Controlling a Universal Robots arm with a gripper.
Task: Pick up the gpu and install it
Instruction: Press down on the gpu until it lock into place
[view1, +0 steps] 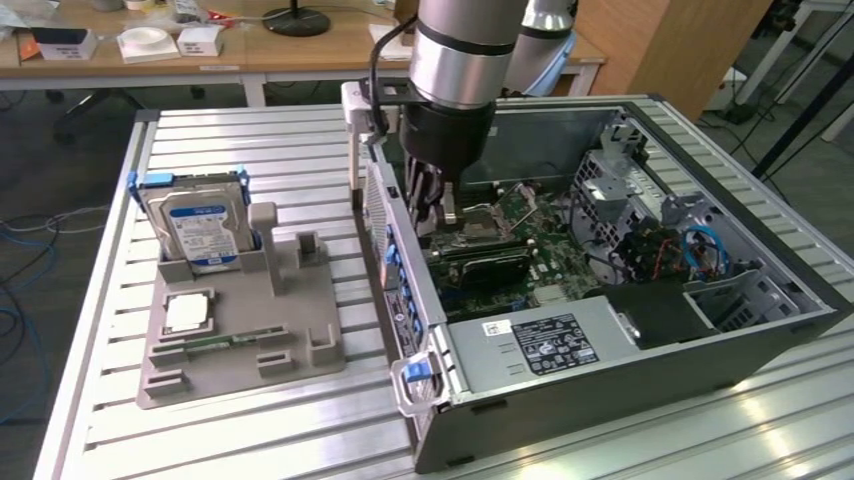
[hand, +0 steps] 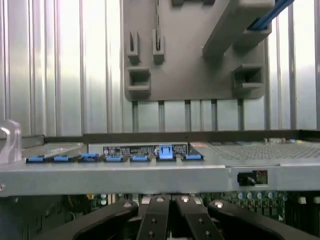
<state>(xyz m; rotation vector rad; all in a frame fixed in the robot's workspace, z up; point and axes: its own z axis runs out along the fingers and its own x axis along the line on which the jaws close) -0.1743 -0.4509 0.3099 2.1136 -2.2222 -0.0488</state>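
the open computer case (view1: 627, 390) lies on its side on the ribbed metal table (view1: 200, 440), its power supply (view1: 541, 340) toward the near end. beyond it, the gpu (view1: 483, 264) sits on the motherboard (view1: 561, 262). the gripper (view1: 447, 212) reaches down into the case just above the gpu, its fingers (hand: 157, 220) together at the card's upper edge; a firm hold cannot be confirmed. on the exterior view's left, a grey fixture tray (view1: 247, 345) carries a processor chip (view1: 187, 312) and, farther back, an upright hard drive (view1: 203, 232).
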